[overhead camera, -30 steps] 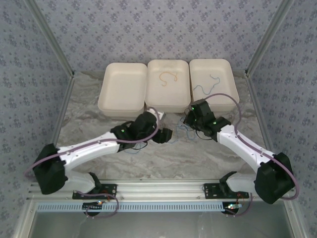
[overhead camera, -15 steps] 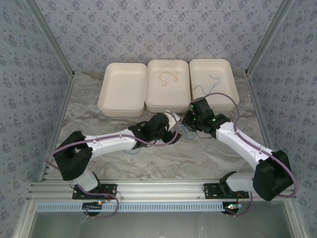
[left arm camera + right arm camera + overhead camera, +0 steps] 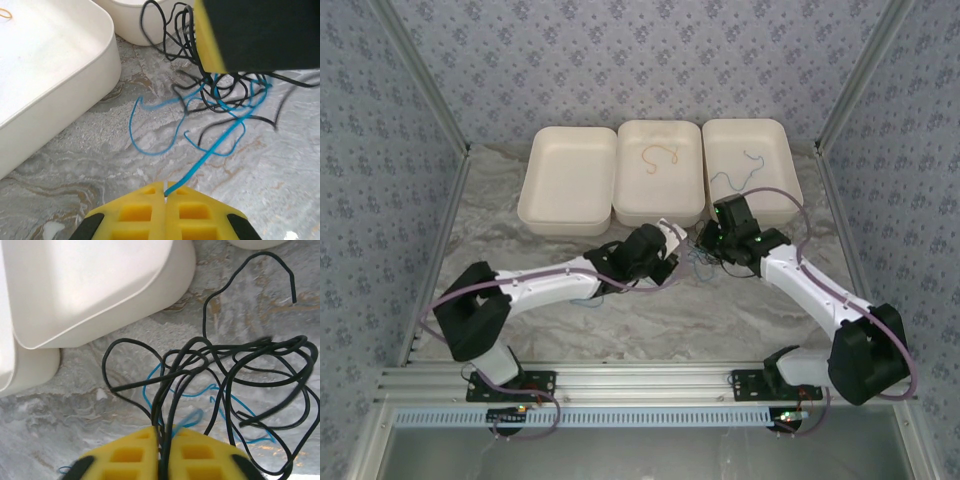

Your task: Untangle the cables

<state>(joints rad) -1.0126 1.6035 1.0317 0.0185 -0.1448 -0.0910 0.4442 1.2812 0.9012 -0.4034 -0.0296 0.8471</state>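
Gripping one end of the blue cable [image 3: 186,175], my left gripper [image 3: 165,187] has its yellow fingers [image 3: 140,212] pressed together, the strand coming out of the slit between them and running off slantwise into the tangle. That tangle lies on the marbled table [image 3: 520,260] just in front of the middle tray [image 3: 660,215], by its near right corner. My left gripper sits at the tangle's left side and my right gripper [image 3: 161,432] at its right side, the two close together. My right fingers [image 3: 200,455] stand narrow, with a few of the black cables [image 3: 167,405] running straight into the gap and held there. From the left wrist view, those black strands rise off the table to that gripper. The rest of the black loops spread over the table in wide, overlapping curves, and the blue cable threads under and between them, so the two colours are knotted up together. One blue loop reaches out of the tangle toward the middle tray's front wall without touching it. Inside the middle tray lies the short orange cable [image 3: 660,155], curled and alone. In the tray to its right [image 3: 785,135] lies another blue cable [image 3: 740,175], also alone.
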